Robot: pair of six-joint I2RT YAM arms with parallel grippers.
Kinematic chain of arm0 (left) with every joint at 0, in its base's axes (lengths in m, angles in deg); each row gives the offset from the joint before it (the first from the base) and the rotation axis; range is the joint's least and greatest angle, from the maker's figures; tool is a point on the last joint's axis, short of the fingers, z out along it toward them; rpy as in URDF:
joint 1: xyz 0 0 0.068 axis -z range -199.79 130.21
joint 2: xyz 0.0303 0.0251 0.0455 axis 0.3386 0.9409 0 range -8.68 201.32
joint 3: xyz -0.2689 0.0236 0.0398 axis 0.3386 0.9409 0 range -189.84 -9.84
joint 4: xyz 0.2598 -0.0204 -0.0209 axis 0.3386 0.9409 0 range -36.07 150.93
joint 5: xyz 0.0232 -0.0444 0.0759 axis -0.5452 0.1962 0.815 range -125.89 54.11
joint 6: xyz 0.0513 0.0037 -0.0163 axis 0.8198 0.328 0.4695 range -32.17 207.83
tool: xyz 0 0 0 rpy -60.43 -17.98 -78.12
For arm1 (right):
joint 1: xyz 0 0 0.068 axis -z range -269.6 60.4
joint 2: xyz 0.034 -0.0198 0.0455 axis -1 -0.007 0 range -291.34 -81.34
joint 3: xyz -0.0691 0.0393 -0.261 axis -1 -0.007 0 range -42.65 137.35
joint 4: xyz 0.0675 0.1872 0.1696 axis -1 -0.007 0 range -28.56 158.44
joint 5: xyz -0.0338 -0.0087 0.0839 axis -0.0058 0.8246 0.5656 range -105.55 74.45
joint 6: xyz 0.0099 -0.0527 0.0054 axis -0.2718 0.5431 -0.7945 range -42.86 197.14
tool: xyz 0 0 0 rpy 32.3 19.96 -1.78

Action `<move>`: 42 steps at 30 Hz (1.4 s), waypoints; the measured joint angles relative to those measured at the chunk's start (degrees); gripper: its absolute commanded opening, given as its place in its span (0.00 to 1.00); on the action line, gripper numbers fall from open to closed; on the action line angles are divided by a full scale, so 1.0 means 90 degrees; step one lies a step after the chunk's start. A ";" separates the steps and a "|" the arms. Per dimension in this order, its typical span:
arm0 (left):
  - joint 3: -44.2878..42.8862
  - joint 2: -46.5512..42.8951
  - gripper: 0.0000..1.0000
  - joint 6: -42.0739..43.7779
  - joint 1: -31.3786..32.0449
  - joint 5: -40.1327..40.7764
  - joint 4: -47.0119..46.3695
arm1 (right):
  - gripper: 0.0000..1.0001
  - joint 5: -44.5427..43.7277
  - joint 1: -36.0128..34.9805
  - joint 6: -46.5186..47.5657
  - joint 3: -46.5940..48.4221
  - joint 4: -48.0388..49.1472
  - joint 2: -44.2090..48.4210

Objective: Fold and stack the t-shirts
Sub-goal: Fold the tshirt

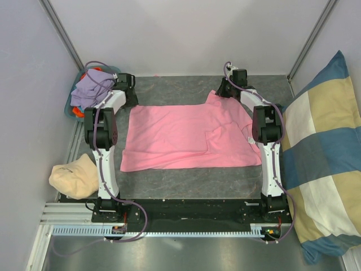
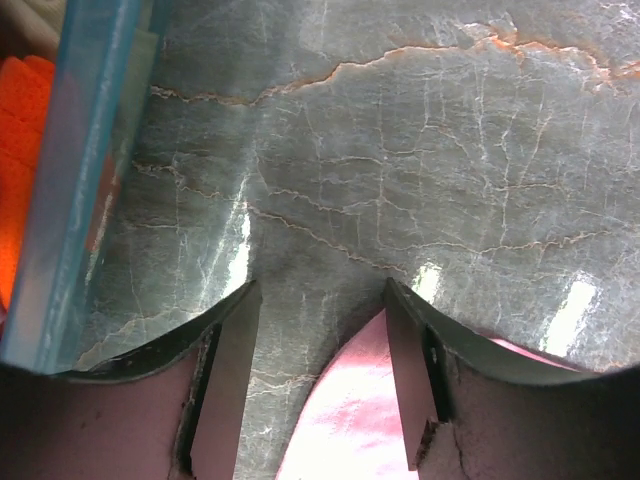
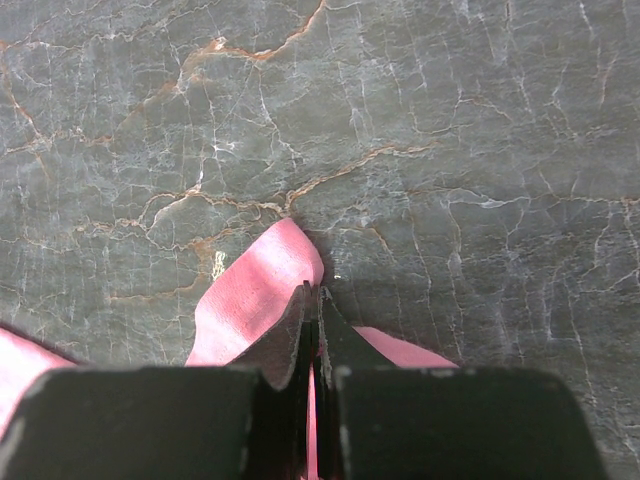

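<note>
A bright pink t-shirt lies spread flat on the grey marbled table between my two arms. My left gripper hovers at its far left corner. In the left wrist view that gripper is open, and the pink corner lies on the table between the fingers, unclamped. My right gripper is at the shirt's far right corner. The right wrist view shows it shut on a pinched-up fold of the pink fabric. Lavender and orange t-shirts are piled in a bin at the far left.
The blue bin stands just left of my left gripper, with orange cloth inside. A cream cloth bundle lies by the left arm's base. A large blue-and-cream checked cushion fills the right side. White walls enclose the table.
</note>
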 measured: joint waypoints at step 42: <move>-0.0051 -0.0056 0.63 0.0355 0.0653 0.0318 -0.0034 | 0.00 0.0085 0.0041 0.0017 -0.0073 0.0090 0.0015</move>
